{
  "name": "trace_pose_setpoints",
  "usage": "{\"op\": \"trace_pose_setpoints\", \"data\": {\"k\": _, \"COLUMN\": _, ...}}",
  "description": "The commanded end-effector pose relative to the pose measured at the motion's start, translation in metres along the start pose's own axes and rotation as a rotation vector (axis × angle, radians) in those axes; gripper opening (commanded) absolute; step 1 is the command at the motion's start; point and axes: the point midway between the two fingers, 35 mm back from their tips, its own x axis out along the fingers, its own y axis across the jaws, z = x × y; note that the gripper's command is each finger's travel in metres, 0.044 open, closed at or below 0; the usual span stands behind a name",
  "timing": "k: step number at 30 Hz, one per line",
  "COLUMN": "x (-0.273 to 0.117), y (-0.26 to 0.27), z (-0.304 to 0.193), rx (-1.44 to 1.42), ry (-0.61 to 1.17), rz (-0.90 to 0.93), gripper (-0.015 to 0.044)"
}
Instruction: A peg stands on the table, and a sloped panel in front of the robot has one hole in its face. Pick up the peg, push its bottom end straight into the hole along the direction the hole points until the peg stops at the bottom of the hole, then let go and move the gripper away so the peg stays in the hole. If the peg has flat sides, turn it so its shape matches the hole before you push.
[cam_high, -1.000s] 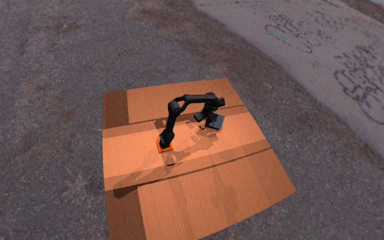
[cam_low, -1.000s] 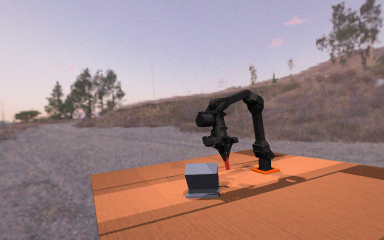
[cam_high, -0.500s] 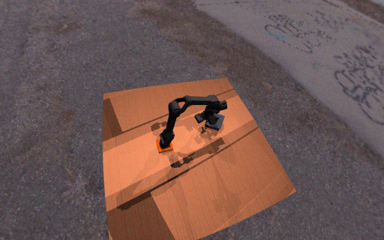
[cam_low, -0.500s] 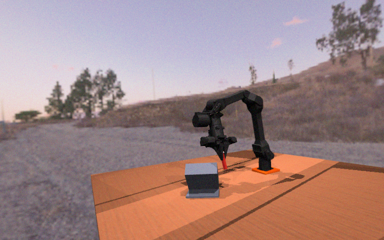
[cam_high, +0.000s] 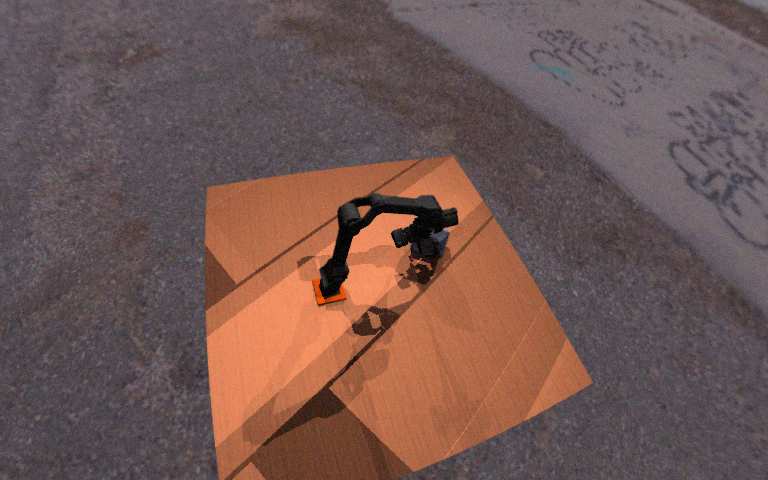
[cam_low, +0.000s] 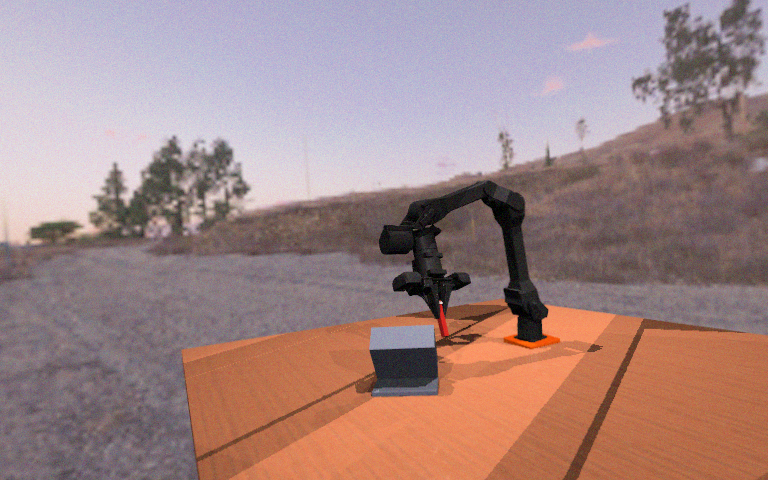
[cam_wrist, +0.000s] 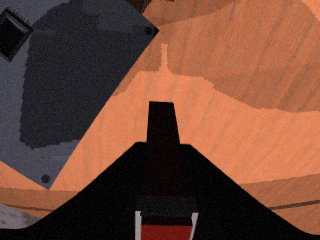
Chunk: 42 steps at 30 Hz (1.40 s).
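The red peg (cam_low: 443, 323) (cam_wrist: 166, 232) is gripped in the closed gripper (cam_low: 440, 308) and is held tilted above the desk (cam_high: 271, 345) (cam_low: 509, 407) (cam_wrist: 210, 140), outside the hole (cam_wrist: 11, 33). Near it, the grey sloped panel (cam_low: 403, 362) (cam_wrist: 65, 75) is seen.

In the top view, our upper arm (cam_high: 341, 244) (cam_low: 515, 257) leans from its base toward 12 o'clock, and our forearm (cam_high: 399, 204) (cam_low: 459, 198) reaches toward 3 o'clock. In the exterior view, the bent elbow (cam_high: 348, 215) (cam_low: 505, 200) stands high and our forearm slopes toward 8 o'clock, down to the wrist (cam_high: 431, 219) (cam_low: 427, 253). Below it, our claw (cam_high: 425, 244) (cam_low: 440, 310) (cam_wrist: 162, 154) hangs slightly tilted, aimed between 5 and 6 o'clock, its fingers clamped on what we carry.
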Motion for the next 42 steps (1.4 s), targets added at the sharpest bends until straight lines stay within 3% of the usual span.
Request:
{"op": "trace_pose_setpoints", "data": {"k": 1, "x": -0.003, "y": 0.001, "z": 0.003, "rx": 0.034, "ry": 0.019, "rz": 0.019, "gripper": 0.0000}}
{"op": "trace_pose_setpoints", "data": {"k": 42, "x": -0.029, "y": 0.011, "z": 0.039, "rx": 0.343, "ry": 0.194, "rz": 0.158, "gripper": 0.0000}}
